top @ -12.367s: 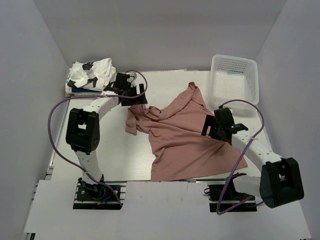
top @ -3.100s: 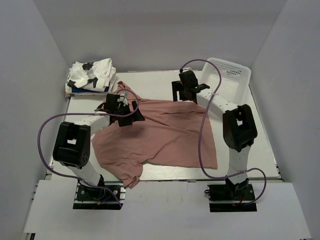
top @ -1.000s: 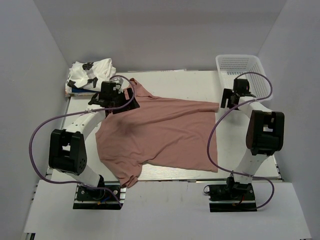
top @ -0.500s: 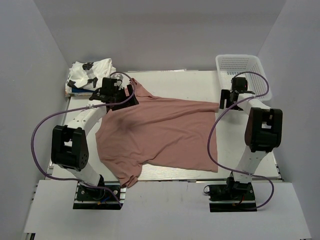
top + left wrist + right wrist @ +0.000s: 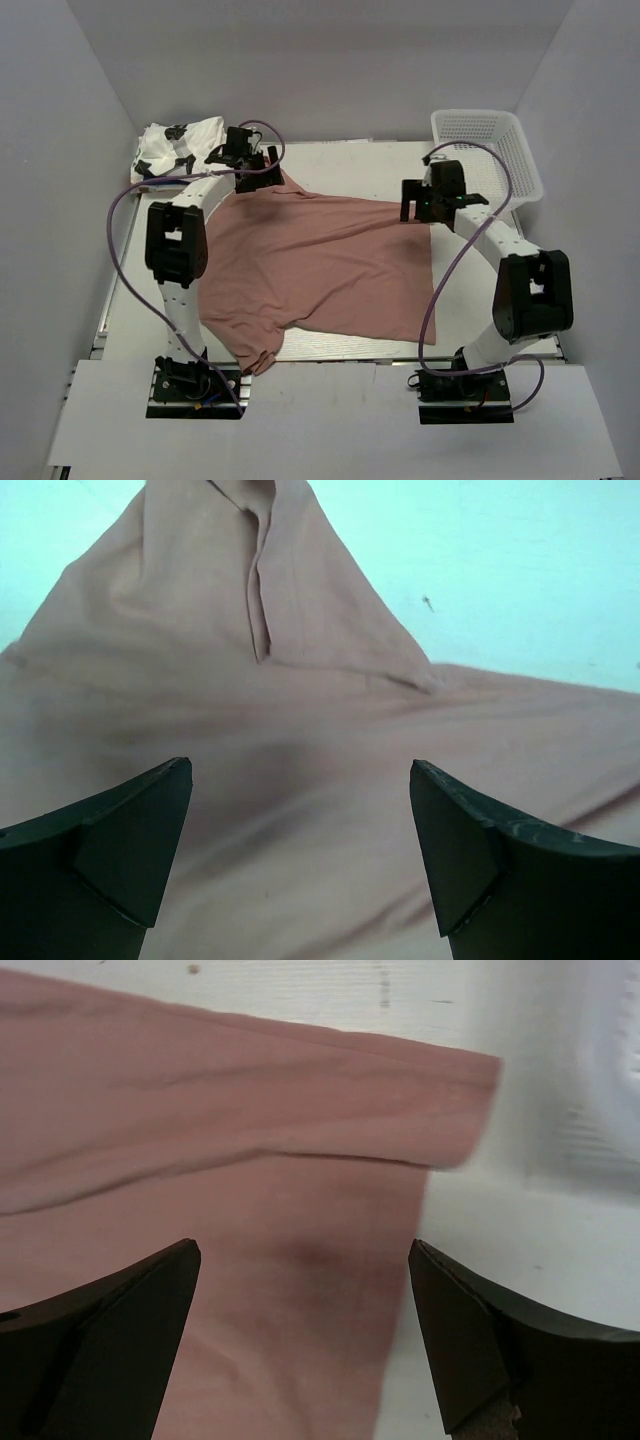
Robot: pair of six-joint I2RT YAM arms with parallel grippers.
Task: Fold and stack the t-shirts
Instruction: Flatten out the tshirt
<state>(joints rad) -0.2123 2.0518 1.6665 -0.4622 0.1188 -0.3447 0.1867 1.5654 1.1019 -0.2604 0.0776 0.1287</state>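
Observation:
The dusty-pink t-shirt [image 5: 320,265] lies spread flat across the table. A sleeve points to the far left and another hangs at the near left edge. My left gripper [image 5: 252,170] is open and empty above the far-left sleeve [image 5: 270,610]. My right gripper [image 5: 420,205] is open and empty above the shirt's far-right corner [image 5: 440,1100]. The white t-shirt with black print [image 5: 180,145] sits folded at the far left, on top of a blue one [image 5: 150,181] whose edge just shows.
A white plastic mesh basket [image 5: 490,150] stands at the far right corner. The grey enclosure walls close in the table on three sides. Purple cables loop from both arms.
My left gripper has moved toward the back over the far-left sleeve. My right gripper has moved left from beside the basket to the shirt's far-right corner. The shirt lies as before.

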